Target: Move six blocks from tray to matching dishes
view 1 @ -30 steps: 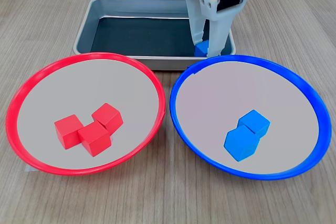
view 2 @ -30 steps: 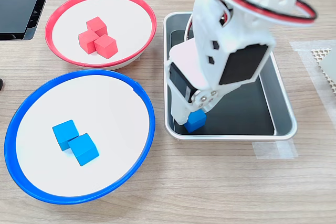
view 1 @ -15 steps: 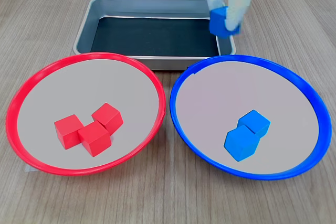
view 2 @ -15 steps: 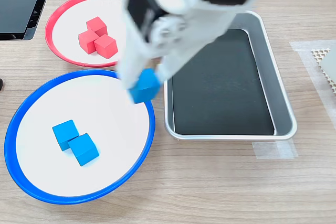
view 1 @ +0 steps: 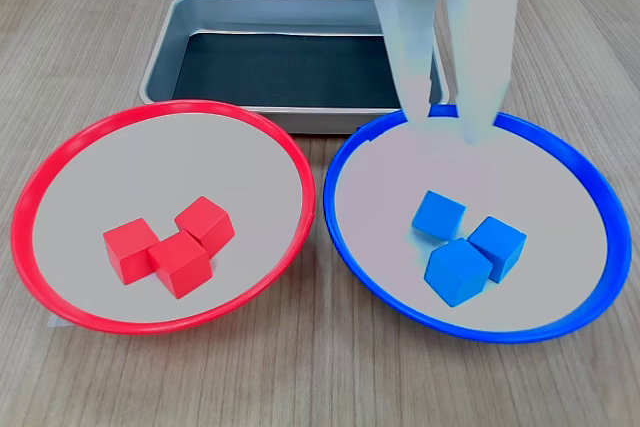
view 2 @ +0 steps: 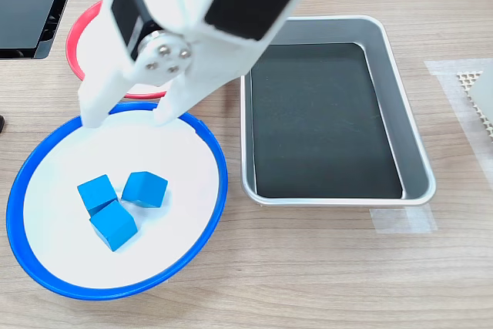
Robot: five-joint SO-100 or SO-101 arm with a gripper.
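Arm (view 2: 208, 5) hiding red blocks and much of red-rimmed dish (view 2: 77, 28) in second exterior view, tool (view 1: 445, 127) motion-blurred in first exterior view

Wooden table (view 2: 323, 283); black device (view 2: 31, 5) at second exterior view's left; mesh mat (view 2: 477, 94) right.

Both exterior views are bright and evenly lit, with only soft, faint shadows under the blue blocks (view 1: 460, 245) and beside the tray (view 2: 416, 190) walls. In the first exterior view the gripper (view 1: 448, 117) above the blue-rimmed dish (view 1: 590, 187) is smeared and semi-transparent with motion blur; in the second exterior view it stays fairly sharp.
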